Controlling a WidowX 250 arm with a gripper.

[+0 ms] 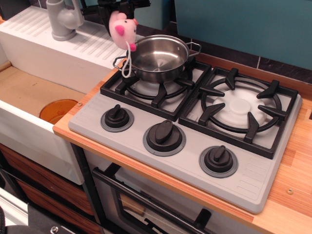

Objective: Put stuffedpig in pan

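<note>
The stuffedpig (122, 29) is a small fuzzy pink plush. It hangs in the air from my black gripper (118, 10) at the top of the view, just left of and above the pan's left rim. Its white string loop (127, 63) dangles down beside the pan's left handle. The gripper is shut on the pig's top. The pan (157, 57) is shiny steel and empty, standing on the back left burner grate (155, 90).
A grey stove top (185, 131) with three black knobs (165, 136) sits on the wooden counter (292, 190). A second grate (241, 109) lies at right. To the left is a sink (34, 92) with an orange disc (57, 109) and a grey faucet (61, 19).
</note>
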